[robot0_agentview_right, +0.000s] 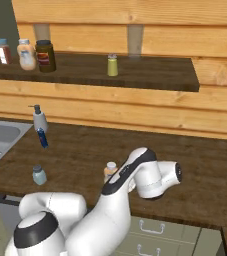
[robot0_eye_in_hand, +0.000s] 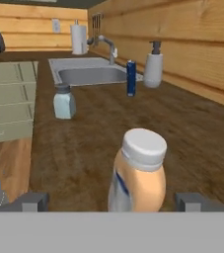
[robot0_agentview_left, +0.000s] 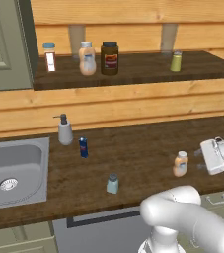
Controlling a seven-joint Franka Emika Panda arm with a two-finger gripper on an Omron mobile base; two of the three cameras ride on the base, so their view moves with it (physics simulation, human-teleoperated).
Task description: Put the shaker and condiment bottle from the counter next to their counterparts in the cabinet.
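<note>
On the dark wood counter (robot0_agentview_left: 148, 148): peach-orange plastic condiment bottle (robot0_eye_in_hand: 137, 173) ahead of spread gripper (robot0_eye_in_hand: 112, 201) fingers, ungrasped; pale blue-green shaker (robot0_agentview_left: 112, 184) untouched; nothing shelved yet.

The condiment bottle (robot0_eye_in_hand: 138, 173) stands alone on bare worktop (robot0_agentview_left: 143, 148), open on every side, ahead of the spread fingers of the end effector (robot0_eye_in_hand: 112, 201). On the cabinet shelf (robot0_agentview_left: 143, 74), a wide bare stretch separates the dark brown jar (robot0_agentview_left: 109, 58) from the yellow-green shaker (robot0_agentview_left: 176, 61). The peach-orange bottle (robot0_agentview_left: 87, 58) stands close against the jar.

Bottle (robot0_agentview_left: 180, 164) on counter (robot0_agentview_left: 143, 148), right of shaker (robot0_agentview_left: 112, 184) — sink (robot0_agentview_left: 15, 170) far left.
</note>
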